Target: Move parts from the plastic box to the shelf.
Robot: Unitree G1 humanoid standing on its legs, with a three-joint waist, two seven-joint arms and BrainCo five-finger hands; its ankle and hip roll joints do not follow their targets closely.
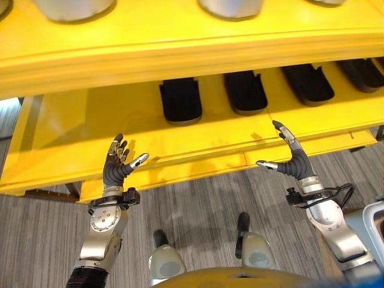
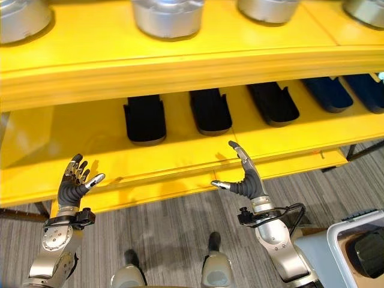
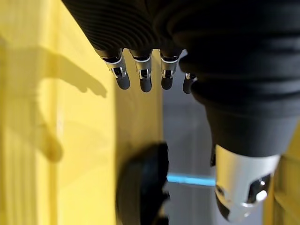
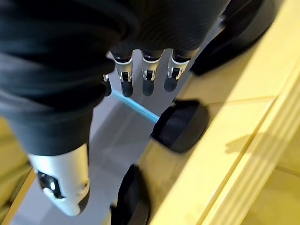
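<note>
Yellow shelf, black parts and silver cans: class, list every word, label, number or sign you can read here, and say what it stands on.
None can be read.
Yellow shelf: plain, no print.
Black parts: no label shows.
Silver cans: no lettering shows.
Plastic box: no marking shows.
Left hand and right hand: no text.

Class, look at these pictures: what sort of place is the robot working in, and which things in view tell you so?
Probably a factory or warehouse parts-storage area. A yellow shelf carries rows of identical black parts below and silver metal cylinders above, and a plastic box stands by the robot on grey carpet floor.
</note>
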